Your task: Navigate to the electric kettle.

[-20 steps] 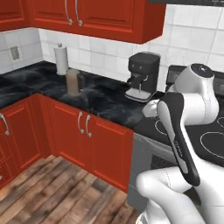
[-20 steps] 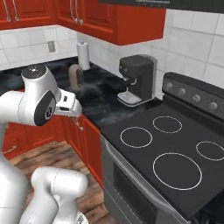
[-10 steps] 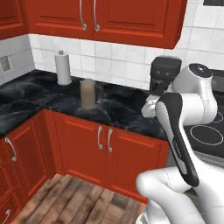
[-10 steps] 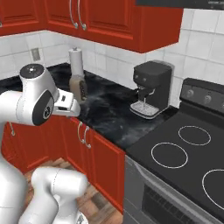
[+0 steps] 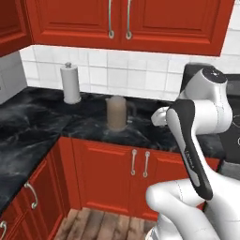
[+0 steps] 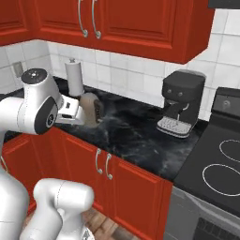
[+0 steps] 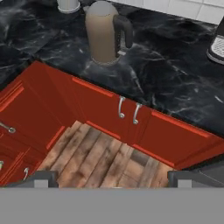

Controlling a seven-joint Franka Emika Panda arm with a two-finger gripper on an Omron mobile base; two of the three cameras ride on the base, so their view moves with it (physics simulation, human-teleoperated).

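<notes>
- The gripper [image 7: 112,177] hangs over the wood floor [image 7: 96,159] in front of the red base cabinets [image 7: 109,109]; in the hand view its two dark fingertips [image 7: 41,177] sit far apart at the bottom corners, jaws spread wide, holding nothing and touching nothing.
- In the base views the white arm [image 5: 197,140] folds in front of the counter, and the hand itself is hard to make out there.
- A black marble-look countertop [image 5: 33,126] wraps round the corner, with red wall cabinets [image 5: 126,23] above a white tiled backsplash [image 5: 154,75].
- A white paper-towel roll [image 5: 71,84] with a knob on top stands upright against the tiles, to the left of the kettle and apart from it.
- A black coffee machine [image 6: 182,103] stands further right on the same counter, next to the black stove top [image 6: 220,164].
- In the right base view the arm's forearm crosses in front of the kettle and hides its left side.
- The electric kettle [image 5: 117,112] stands upright on the counter, set back from the front edge, above a pair of cabinet doors with metal handles [image 5: 139,162].
- It is a matte tan cylinder with a rounded dome top; in the hand view its dark handle [image 7: 127,33] runs down the right side.
</notes>
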